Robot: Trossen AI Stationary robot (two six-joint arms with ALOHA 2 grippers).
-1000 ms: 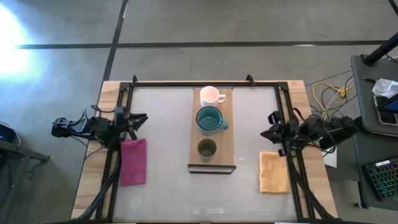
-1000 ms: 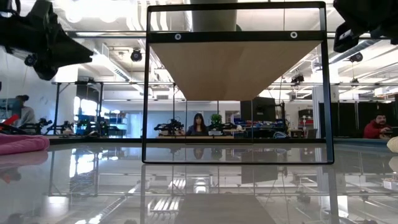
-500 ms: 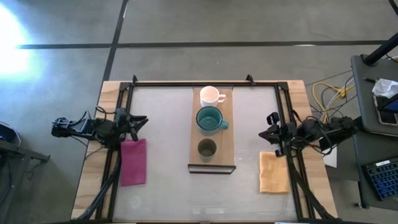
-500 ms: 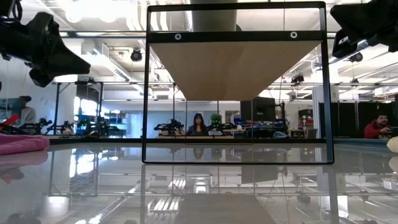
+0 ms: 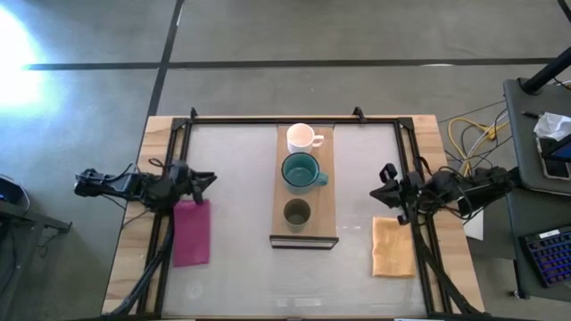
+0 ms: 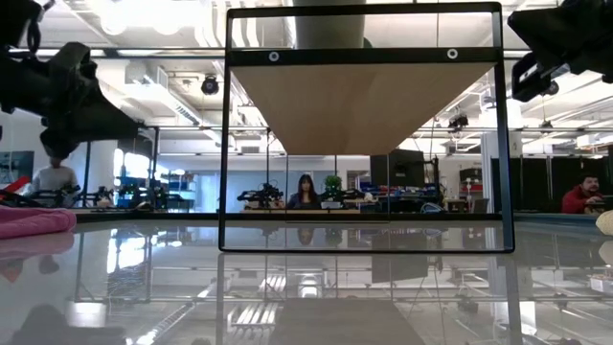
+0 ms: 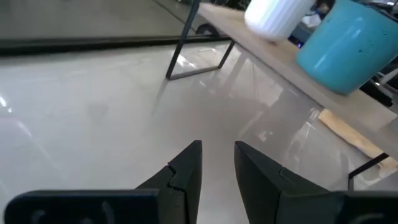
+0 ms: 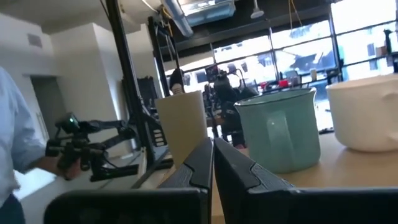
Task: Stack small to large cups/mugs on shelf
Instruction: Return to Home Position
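On the shelf (image 5: 323, 225) at mid-bench (image 5: 241, 267), the olive cup (image 5: 296, 212) stands nearest, the teal mug (image 5: 301, 170) behind it, the white mug (image 5: 301, 136) farthest. The left hand (image 5: 209, 178), fingers slightly parted, and the right hand (image 5: 382, 181), closed and empty, hover at the sides.

The shelf (image 5: 321, 225) runs from 12 to 6 o'clock down the middle of the counter (image 5: 241, 272). A white mug (image 5: 301, 136) stands on it at 12, a teal mug (image 5: 301, 170) at the centre and an olive cup (image 5: 296, 211) toward 6, with only narrow gaps between them. Both mug handles jut toward 3.

Bare glass lies open at 9 and 3 of the shelf. The left end effector (image 5: 211, 178) and right end effector (image 5: 382, 183) sit at its outer ends, by the black frame (image 5: 268, 119). A pink cloth (image 5: 191, 232) at 8 and an orange cloth (image 5: 393, 247) at 4 lie flat. The low view shows clear space beneath the plank, between its legs.
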